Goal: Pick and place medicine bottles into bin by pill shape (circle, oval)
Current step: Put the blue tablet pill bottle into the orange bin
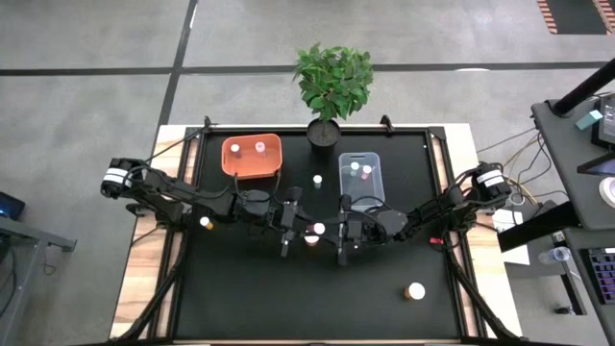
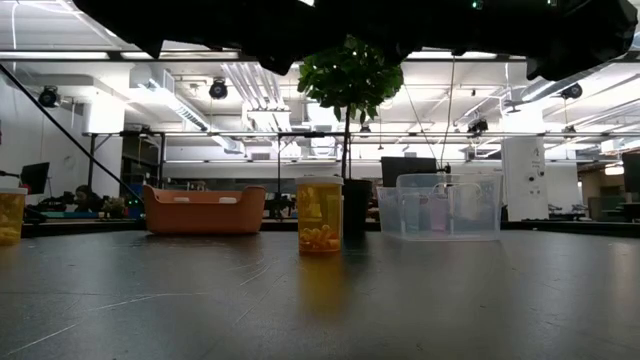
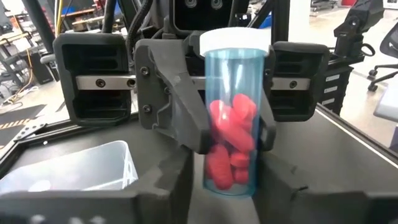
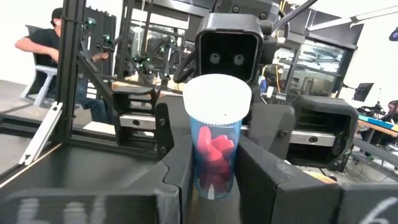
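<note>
Two grippers are meeting on one blue bottle [image 3: 231, 118] of red oval pills, held aloft just in front of the clear bin [image 1: 361, 180]. The right gripper [image 3: 217, 134] is clamping it; the left gripper [image 4: 211, 162] is flanking it, its grip unclear. Judgement: the left fingers should be clearing fully before the right is carrying it off.

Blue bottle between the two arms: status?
Right gripper fingers shut on blue bottle, held above mid-table. Left gripper flanks it too. Nothing blocking.
</note>
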Motion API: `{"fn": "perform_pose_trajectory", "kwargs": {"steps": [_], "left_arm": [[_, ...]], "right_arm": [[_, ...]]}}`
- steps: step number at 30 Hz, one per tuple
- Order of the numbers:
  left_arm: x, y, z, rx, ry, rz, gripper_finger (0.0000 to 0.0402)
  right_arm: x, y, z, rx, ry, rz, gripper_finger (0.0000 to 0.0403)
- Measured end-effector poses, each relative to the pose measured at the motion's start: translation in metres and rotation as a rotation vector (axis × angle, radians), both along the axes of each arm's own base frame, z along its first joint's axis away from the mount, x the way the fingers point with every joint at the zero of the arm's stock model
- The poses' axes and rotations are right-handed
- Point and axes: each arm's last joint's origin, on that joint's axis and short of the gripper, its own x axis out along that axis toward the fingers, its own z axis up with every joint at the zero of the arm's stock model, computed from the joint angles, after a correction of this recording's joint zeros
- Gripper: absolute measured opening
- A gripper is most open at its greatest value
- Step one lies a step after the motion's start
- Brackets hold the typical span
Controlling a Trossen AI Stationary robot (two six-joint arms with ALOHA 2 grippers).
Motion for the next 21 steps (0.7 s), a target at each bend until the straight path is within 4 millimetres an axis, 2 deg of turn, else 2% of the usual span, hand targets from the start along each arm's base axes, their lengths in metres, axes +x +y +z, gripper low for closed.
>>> {"fn": "perform_pose_trajectory", "kwargs": {"steps": [6,10,16,21], "left_arm": [[0.0,0.001,-0.001,0.007,0.015,0.043,0.0204],[-0.003,0.002,-0.006,0.019,0.091,0.046,0.0239],[-0.016,0.004,0.001,0.032,0.165,0.082,0.0249],[-0.028,0.007,0.012,0.015,0.178,0.124,0.025]], "right_arm": [[0.0,0.0,-0.001,0.006,0.006,0.001,0.009],[-0.001,0.0,0.003,0.025,0.017,0.005,0.009],[-0.009,-0.003,0.012,0.033,0.141,0.007,0.009],[-0.022,-0.016,0.018,0.071,0.331,-0.03,0.009]]}}
